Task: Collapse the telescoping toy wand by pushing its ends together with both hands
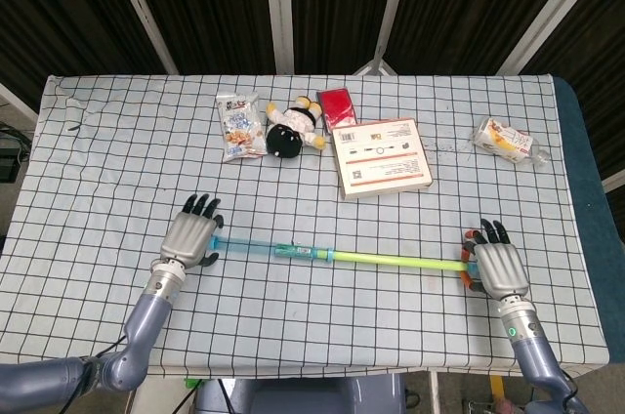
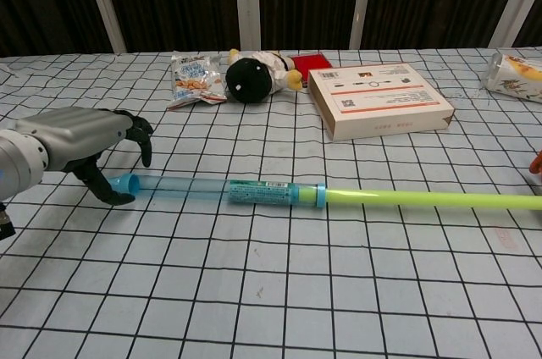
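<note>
The toy wand lies extended across the front of the table, with a clear blue tube on the left and a yellow-green shaft on the right. My left hand is at the wand's blue tip. Its fingers arch apart over the tip and its thumb touches the tip from the front. My right hand lies palm down over the wand's right end, fingers stretched forward. Its grip on that end is hidden.
Along the back of the table lie a snack packet, a black and white plush toy, a red box and a flat cardboard box. Another wrapped packet lies at the far right. The table's front edge is close behind both hands.
</note>
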Motion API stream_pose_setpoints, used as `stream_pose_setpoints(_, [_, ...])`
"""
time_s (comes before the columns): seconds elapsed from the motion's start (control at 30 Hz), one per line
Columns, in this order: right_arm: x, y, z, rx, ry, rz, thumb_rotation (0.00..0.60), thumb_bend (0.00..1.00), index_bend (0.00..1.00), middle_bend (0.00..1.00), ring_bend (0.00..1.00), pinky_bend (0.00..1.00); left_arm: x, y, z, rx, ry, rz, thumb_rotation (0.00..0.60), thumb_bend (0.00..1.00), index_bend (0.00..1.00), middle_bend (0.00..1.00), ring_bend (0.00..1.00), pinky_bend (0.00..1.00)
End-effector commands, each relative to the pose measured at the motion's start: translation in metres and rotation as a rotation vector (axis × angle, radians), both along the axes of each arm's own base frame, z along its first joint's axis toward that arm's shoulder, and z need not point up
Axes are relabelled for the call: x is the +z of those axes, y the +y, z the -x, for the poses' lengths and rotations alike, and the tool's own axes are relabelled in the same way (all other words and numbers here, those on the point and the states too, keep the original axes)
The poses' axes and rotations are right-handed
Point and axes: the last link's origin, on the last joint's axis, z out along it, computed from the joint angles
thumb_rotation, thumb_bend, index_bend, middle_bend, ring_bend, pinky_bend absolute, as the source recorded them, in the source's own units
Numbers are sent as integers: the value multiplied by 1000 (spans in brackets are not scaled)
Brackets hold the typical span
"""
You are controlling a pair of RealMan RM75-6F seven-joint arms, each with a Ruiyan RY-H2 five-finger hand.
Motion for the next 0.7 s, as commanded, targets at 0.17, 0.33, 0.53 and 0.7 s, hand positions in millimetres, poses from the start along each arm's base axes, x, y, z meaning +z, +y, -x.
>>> stream_pose_setpoints(0.17, [0, 0, 0, -2, -1, 0, 600, 430, 623, 286, 7, 0, -4, 0, 3, 10, 9, -1, 600, 424, 407, 89, 0, 0])
stream_pose_setpoints(0.33, [0, 0, -1, -1, 2, 2, 600, 430, 625, 287, 7, 0, -3, 0, 5, 14, 6, -7, 600, 471, 448, 100, 0, 0])
stream_pose_setpoints(0.53, [0, 1, -1, 1, 2, 2, 600, 430, 626, 288, 7, 0, -1, 0, 5, 10, -9, -17, 600, 498, 500, 117, 0, 0])
stream_pose_setpoints(0.7, [0, 0, -3, 7, -4, 8, 600, 430, 626, 289, 7, 0, 2, 0, 6, 8, -16, -18, 600, 499, 513, 120, 0, 0])
